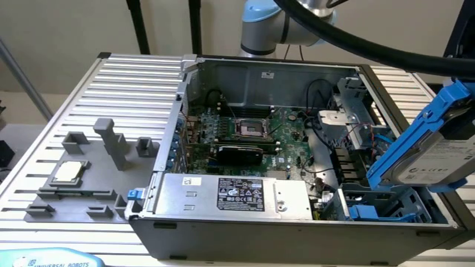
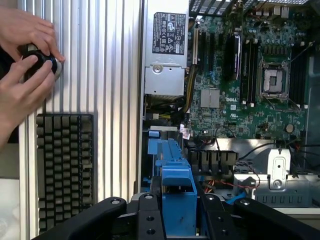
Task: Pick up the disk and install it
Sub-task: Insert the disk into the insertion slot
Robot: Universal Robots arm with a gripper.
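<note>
As I look at both views, the claw is closed tight on the disk, gripping its blue carrier frame from both sides. I see the disk tilted in the air, over the open computer case, at the exterior view's right.

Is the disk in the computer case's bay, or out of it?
Out. The disk hangs tilted above the case, held by the end effector.
</note>
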